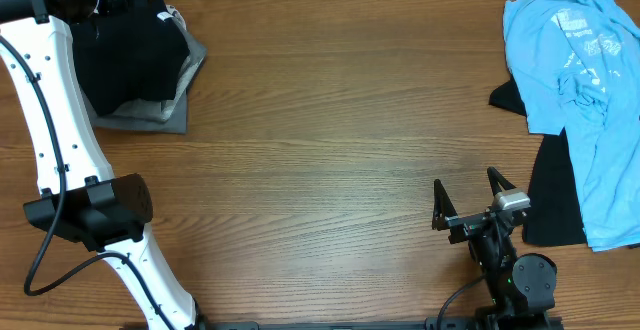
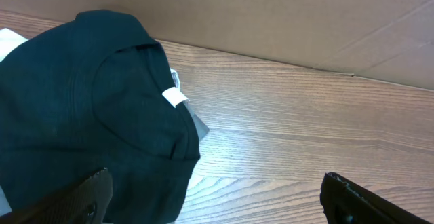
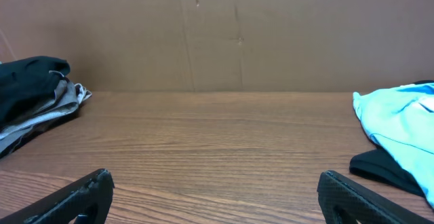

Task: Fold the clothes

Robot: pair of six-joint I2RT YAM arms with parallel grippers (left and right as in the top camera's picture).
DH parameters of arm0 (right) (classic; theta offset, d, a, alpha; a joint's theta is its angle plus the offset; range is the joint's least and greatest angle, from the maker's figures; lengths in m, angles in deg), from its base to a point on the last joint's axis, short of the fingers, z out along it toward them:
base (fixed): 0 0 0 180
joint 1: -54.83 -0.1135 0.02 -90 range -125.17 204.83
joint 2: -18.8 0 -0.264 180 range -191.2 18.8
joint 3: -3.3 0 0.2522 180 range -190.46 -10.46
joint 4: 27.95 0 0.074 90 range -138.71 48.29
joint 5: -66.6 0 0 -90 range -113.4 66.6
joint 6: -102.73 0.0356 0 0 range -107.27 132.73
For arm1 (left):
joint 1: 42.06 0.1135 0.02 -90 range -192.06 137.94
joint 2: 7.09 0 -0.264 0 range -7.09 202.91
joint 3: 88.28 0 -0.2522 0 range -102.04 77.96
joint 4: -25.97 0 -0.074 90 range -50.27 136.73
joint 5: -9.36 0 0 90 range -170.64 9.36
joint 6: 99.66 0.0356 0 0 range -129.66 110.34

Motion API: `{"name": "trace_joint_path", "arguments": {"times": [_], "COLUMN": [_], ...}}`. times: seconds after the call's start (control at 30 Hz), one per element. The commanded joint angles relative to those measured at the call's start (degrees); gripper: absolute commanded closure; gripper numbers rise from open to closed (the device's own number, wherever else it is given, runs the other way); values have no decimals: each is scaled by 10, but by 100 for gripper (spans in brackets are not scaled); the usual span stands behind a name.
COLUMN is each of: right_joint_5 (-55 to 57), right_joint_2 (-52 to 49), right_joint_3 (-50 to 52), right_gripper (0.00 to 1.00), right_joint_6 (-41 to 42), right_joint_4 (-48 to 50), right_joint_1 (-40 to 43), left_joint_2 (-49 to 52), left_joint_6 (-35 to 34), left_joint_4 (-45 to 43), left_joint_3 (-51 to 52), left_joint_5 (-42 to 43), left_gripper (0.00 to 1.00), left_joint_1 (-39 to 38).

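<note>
Overhead, a black tee (image 1: 130, 55) looks folded on grey trousers (image 1: 140, 120) at the bench's (image 1: 320, 150) far left corner, while a blue tee (image 1: 580, 90) lies crumpled at the right edge, with left pincer (image 2: 215, 178) and right pincer (image 1: 464, 178) both apart and empty.

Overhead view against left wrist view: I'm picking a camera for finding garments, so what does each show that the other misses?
Only overhead: the light blue tee at the table's right side, lying over a dark garment, and the right gripper, jaws open. Both: the white neck label inside the collar of the black T-shirt, that black T-shirt bunched up, grey fabric peeking from beneath it, and the wooden table.
</note>
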Motion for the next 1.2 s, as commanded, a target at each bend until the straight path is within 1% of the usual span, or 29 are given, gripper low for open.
{"name": "trace_joint_path", "arguments": {"times": [0.0, 0.17, 0.27, 0.37, 0.43, 0.5, 0.53, 0.6, 0.73, 0.8, 0.93, 1.07, 1.17], "right_joint_5": [6, 6, 6, 6, 6, 6, 6, 6, 6, 6, 6, 6, 6], "right_joint_2": [5, 5, 5, 5, 5, 5, 5, 5, 5, 5, 5, 5, 5], "right_joint_3": [6, 6, 6, 6, 6, 6, 6, 6, 6, 6, 6, 6, 6], "right_gripper": [0, 0, 0, 0, 0, 0, 0, 0, 0, 0, 0, 0, 0], "right_joint_6": [0, 1, 1, 0, 1, 1, 0, 1, 1, 1, 0, 0, 1], "right_joint_4": [3, 3, 3, 3, 3, 3, 2, 3, 3, 3, 3, 2, 3], "right_joint_1": [-1, -1, -1, -1, -1, -1, -1, -1, -1, -1, -1, -1, -1], "left_joint_2": [1, -22, -54, -101, -146, -197, -222, -281, -408, -464, -577, -697, -774], "left_joint_6": [-8, -8, -8, -6, -6, -9, -16, -24, -42, -47, -47, -47, -47], "left_joint_4": [-1, -1, -1, -9, -20, -54, -87, -171, -384, -468, -588, -688, -761], "left_joint_3": [-3, -2, 12, 61, 125, 205, 250, 359, 611, 720, 915, 1087, 1195], "left_joint_5": [4, 3, -19, -29, -54, -57, -54, -42, -14, -15, -20, -18, -6], "left_gripper": [0, 0, 0, 0, 0, 0, 0, 0, 0, 0, 0, 0, 0], "left_joint_1": [-3, -24, -42, -59, -68, -72, -74, -76, -78, -79, -79, -80, -80]}}
